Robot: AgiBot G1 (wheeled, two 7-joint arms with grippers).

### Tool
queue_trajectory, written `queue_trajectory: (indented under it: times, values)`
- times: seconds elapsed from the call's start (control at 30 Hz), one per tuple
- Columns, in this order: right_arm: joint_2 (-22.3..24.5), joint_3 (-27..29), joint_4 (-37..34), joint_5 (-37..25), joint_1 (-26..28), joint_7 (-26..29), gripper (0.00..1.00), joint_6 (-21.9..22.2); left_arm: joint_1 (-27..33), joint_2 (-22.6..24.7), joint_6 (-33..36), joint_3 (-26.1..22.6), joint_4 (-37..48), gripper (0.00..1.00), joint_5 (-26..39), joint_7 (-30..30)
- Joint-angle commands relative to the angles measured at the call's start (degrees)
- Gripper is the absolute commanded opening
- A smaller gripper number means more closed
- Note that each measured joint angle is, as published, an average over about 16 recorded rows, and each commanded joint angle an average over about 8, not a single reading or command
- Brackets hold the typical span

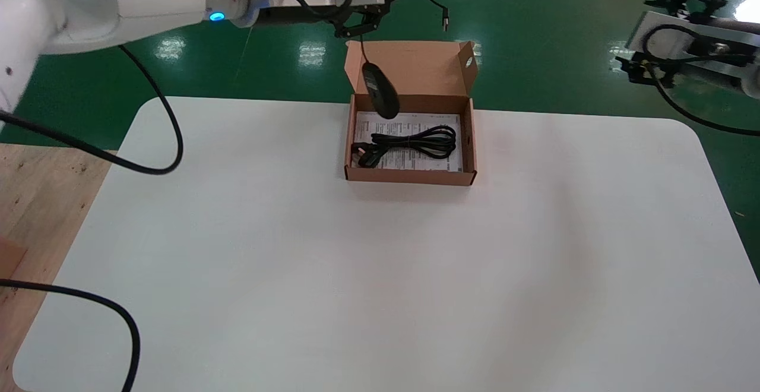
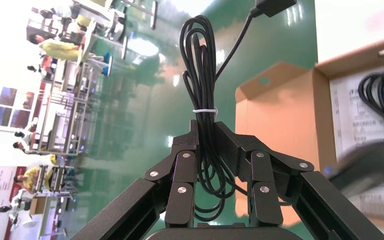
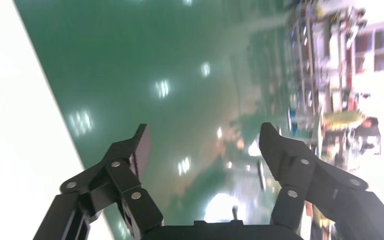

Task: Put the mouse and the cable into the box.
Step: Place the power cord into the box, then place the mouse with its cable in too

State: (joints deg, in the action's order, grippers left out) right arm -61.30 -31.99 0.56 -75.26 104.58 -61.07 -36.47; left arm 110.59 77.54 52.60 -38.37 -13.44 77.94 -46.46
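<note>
Left gripper (image 2: 207, 137): held above and just behind the open brown cardboard box (image 1: 409, 177); its fingers (image 2: 182, 170) are pressed onto the bundled black cord (image 2: 204, 97) of the mouse, pinching it just below a thin white tie (image 2: 203, 110); the USB plug (image 1: 444, 22) dangles free from the bundle, beyond the box's back.

Black oval computer mouse (image 1: 380, 98): hangs by its own lead beneath the fingers, in front of the box's raised lid flap (image 1: 415, 65) and over the box's rear edge; not yet resting inside; whether it touches the flap cannot be told.

Coiled black cable (image 1: 415, 141): lies inside the box on a printed paper sheet (image 1: 415, 122) lining its floor; that half of the task appears done.

Right gripper (image 3: 202, 140): moving well to the right of the box, off the white surface (image 1: 380, 291); fingers spread, holding nothing.

Handling assessment: the mouse is judged light, hard-shelled and smooth; suspended on a limp cord, it is likely to swing and twist, so placement will be imprecise; the cord is soft and springy; the tie binds the loops, which makes the tied waist the sound point of hold; loose loops on either side may slip. The box is judged light and thin-walled; a knock from the mouse or the fingers could shift it. A slow descent into the free space beside the cable, with the bundle following, seems advisable.
</note>
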Motion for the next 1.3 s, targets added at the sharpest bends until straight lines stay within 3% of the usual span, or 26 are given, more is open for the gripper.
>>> queue_trajectory:
  times: [0.03, 0.33, 0.6, 0.87, 1.2, 1.23, 1.3]
  values:
    - [1.7, -0.2, -0.8, -0.3, 0.4, -0.2, 1.0, 0.8, -1.7, 1.0, -1.9, 0.2, -1.1, 0.0, -1.1, -0.5]
    - [5.0, -0.8, -1.6, -1.1, 0.2, -0.3, 1.0, 4.6, -9.3, 1.2, -5.1, -5.8, -7.5, 0.0, -8.0, 5.4]
    - [6.4, -1.1, -1.3, -1.6, 0.0, -0.4, 1.0, 5.8, -13.9, 1.0, -5.1, -12.5, -8.2, 0.0, -12.7, 13.2]
    - [7.9, -1.7, -0.8, -2.4, 0.2, -0.9, 1.0, 5.0, -15.4, 0.6, -3.4, -17.0, -6.5, 0.0, -16.0, 22.2]
    - [9.7, -2.8, -0.6, -4.0, 0.9, -1.8, 1.0, 4.0, -15.5, 0.6, -9.9, -21.8, -4.0, 0.0, -15.4, 28.6]
    - [9.9, -2.9, -0.6, -4.1, 1.0, -1.9, 1.0, 3.9, -15.5, 0.6, -10.6, -22.4, -3.9, 0.03, -15.2, 29.1]
    - [10.2, -3.1, -0.6, -4.4, 1.2, -2.1, 1.0, 3.8, -15.5, 0.7, -12.0, -23.4, -3.9, 0.28, -14.9, 30.0]
